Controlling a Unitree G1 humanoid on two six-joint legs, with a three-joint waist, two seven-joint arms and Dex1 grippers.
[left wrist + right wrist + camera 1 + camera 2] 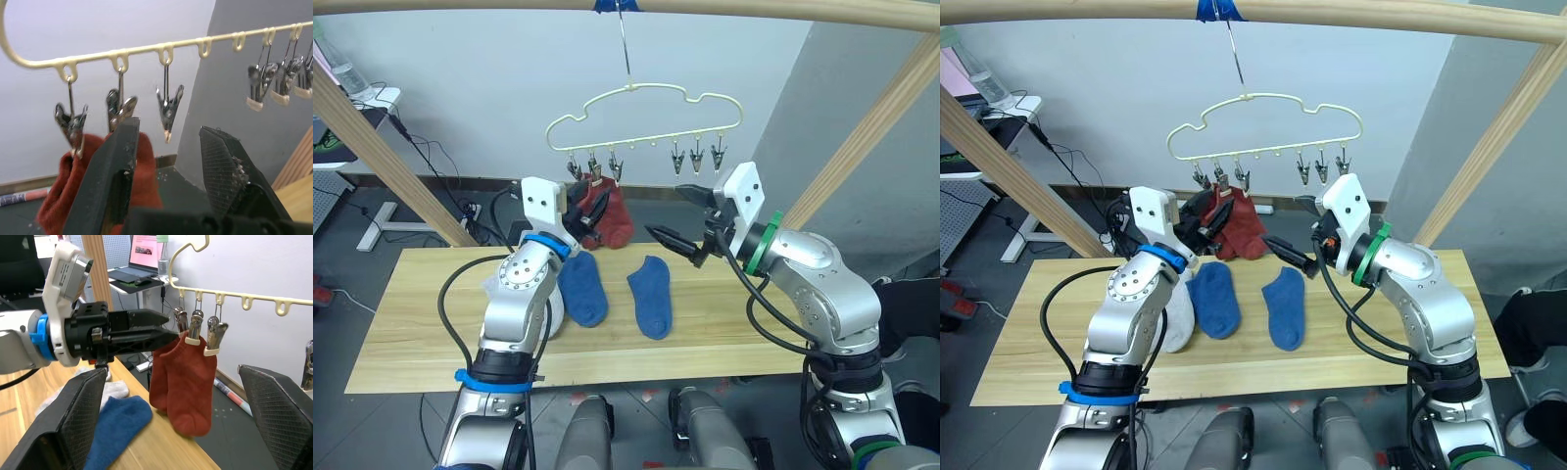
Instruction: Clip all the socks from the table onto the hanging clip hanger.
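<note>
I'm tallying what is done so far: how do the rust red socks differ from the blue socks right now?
The rust red socks hang side by side from the clip hanger, while the blue socks lie flat on the table. The red pair is held by the clips at their cuffs, toes down; the blue pair is unclipped and spread apart. Both pairs are short ankle socks of like size.

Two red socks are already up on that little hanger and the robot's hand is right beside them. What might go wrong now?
The left gripper sits close against the red socks, so pulling away carelessly might tug one out of its clip. The clip hanger hangs from a single hook, so a nudge could set it swinging. The blue socks and the grey ones lie close together on the table; a grab might catch two.
</note>
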